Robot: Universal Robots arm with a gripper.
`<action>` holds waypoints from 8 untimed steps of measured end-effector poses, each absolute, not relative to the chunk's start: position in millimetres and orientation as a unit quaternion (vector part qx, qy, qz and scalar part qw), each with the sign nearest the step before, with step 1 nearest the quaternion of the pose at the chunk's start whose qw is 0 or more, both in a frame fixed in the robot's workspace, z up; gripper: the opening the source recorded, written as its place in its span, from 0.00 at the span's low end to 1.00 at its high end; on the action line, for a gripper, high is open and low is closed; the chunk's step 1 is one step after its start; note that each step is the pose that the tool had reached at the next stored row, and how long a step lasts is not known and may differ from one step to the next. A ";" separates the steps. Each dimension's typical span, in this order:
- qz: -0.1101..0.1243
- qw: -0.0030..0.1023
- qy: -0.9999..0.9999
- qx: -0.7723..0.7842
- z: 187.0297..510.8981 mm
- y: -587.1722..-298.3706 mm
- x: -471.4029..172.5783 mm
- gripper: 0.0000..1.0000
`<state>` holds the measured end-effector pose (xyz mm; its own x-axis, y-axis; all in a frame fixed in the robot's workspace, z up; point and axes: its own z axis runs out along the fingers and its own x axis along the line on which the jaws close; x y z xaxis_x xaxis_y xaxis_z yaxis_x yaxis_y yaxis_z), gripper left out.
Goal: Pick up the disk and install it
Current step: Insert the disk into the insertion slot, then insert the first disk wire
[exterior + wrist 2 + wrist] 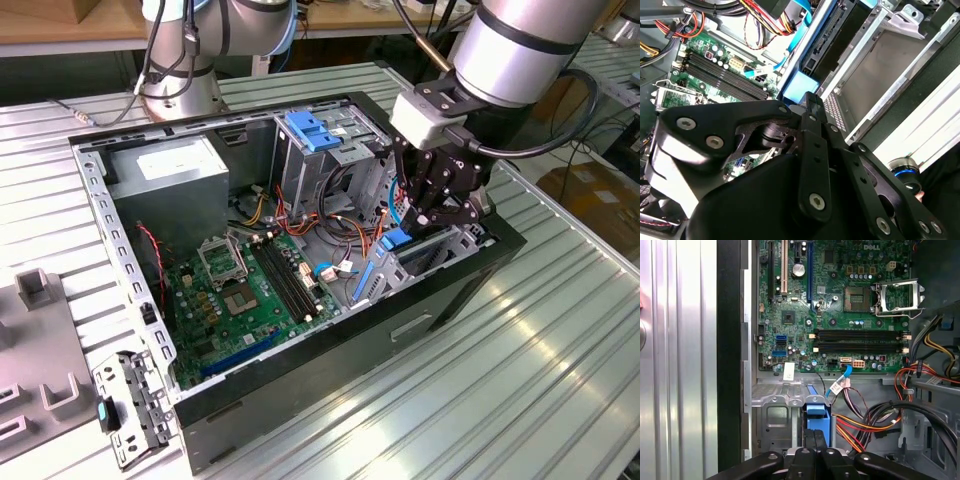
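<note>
The disk [397, 240] sits on edge in the metal drive cage [452, 248] at the front corner of the open computer case [330, 345], on the exterior view's right. Its blue end [818, 421] shows in both wrist views, and the dark body with a blue side rail [812, 35] runs down into the cage. My gripper [424, 218] hangs straight over it. The fingers [816, 436] are shut together, their tips [810, 100] at the blue end of the disk. I cannot tell whether they touch it.
Red, orange and black cables [865, 422] run close beside the cage. The green motherboard [250, 290] lies on the case floor, with a grey metal box [180, 170] and a blue ribbed latch [315, 130] behind it. A second arm's base [180, 70] stands at the back. A loose bracket [130, 410] lies beside the case.
</note>
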<state>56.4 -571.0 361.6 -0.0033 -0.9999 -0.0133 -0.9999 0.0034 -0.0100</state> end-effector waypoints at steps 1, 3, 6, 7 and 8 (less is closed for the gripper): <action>0.001 0.008 0.708 -0.706 361.5 -571.0 56.4 0.11; 0.001 0.008 0.708 -0.706 361.3 -571.0 56.4 0.11; 0.001 0.008 0.708 -0.706 361.3 -571.0 56.4 0.11; 0.001 0.008 0.708 -0.706 361.3 -571.0 56.4 0.11; 0.001 0.008 0.708 -0.706 361.2 -571.0 56.4 0.11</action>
